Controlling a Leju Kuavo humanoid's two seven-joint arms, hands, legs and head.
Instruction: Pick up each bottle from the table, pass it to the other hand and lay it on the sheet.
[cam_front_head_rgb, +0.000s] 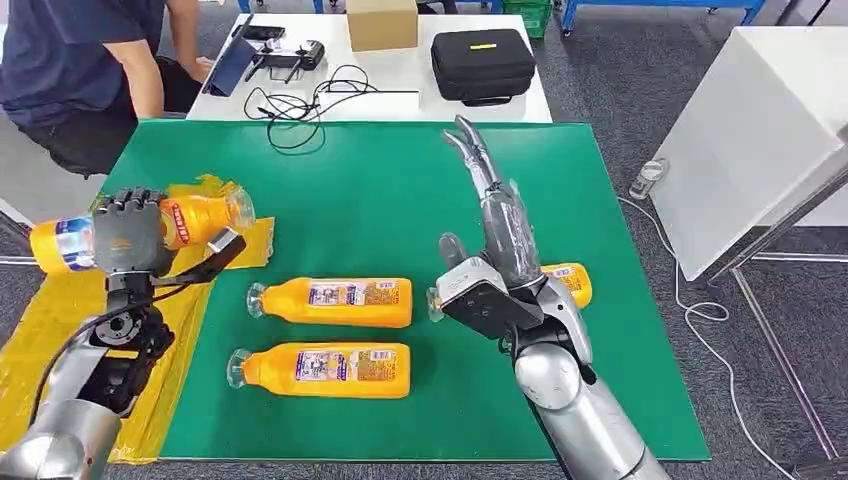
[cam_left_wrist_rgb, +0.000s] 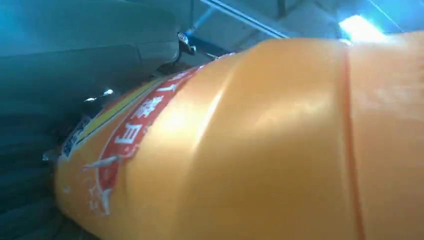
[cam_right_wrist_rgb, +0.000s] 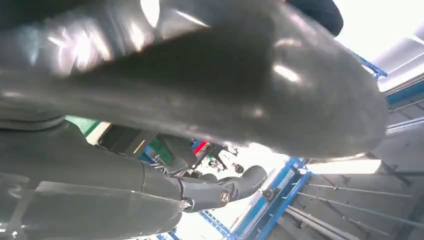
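Left hand (cam_front_head_rgb: 128, 235) fingers wrap a glossy orange bottle (cam_front_head_rgb: 190, 218) above the crinkled yellow sheet (cam_front_head_rgb: 60, 320); right hand (cam_front_head_rgb: 492, 235) fingers extended, empty.

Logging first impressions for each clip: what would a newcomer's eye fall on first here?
Most striking is the left hand gripping an orange bottle above the yellow sheet at the green mat's left edge. Next, the right hand is raised over the mat with fingers extended, holding nothing. Two more orange bottles lie side by side on the mat between the arms.
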